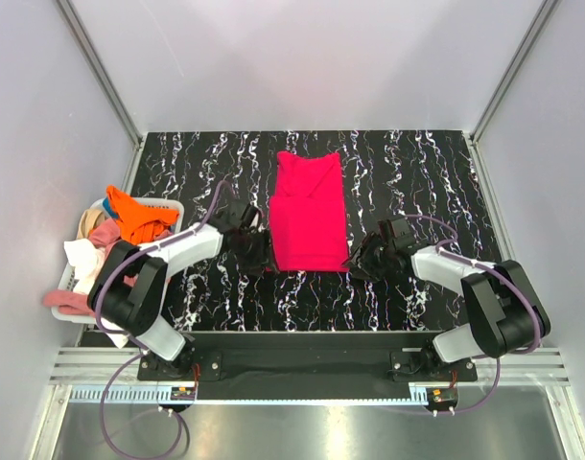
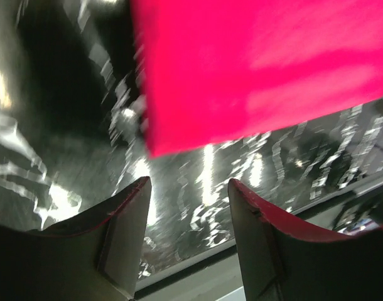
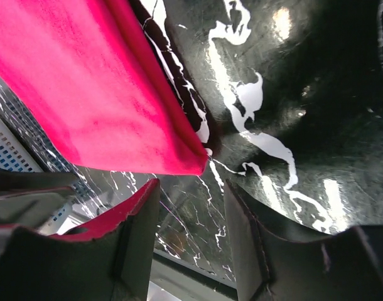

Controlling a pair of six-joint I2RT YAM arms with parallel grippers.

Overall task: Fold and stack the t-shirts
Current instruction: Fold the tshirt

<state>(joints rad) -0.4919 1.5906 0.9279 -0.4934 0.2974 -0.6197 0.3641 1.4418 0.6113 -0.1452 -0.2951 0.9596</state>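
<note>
Red t-shirt [image 1: 309, 216] lies flat — left gripper [image 1: 257, 259], right gripper [image 1: 360, 265] flank it.

A t-shirt [image 1: 307, 216] lies flat on the desk [image 1: 417, 172] at the centre of the top view, its length running toward the upper part of the frame. The left end effector [image 1: 252, 254] sits just beside its lower left corner, and the right end effector [image 1: 358, 264] just beside its lower right corner. At the left edge of the frame a basket [image 1: 174, 204] stands by the desk's left side. A heap of t-shirts [image 1: 129, 218] lies in it and spills over its lower rim.
</note>
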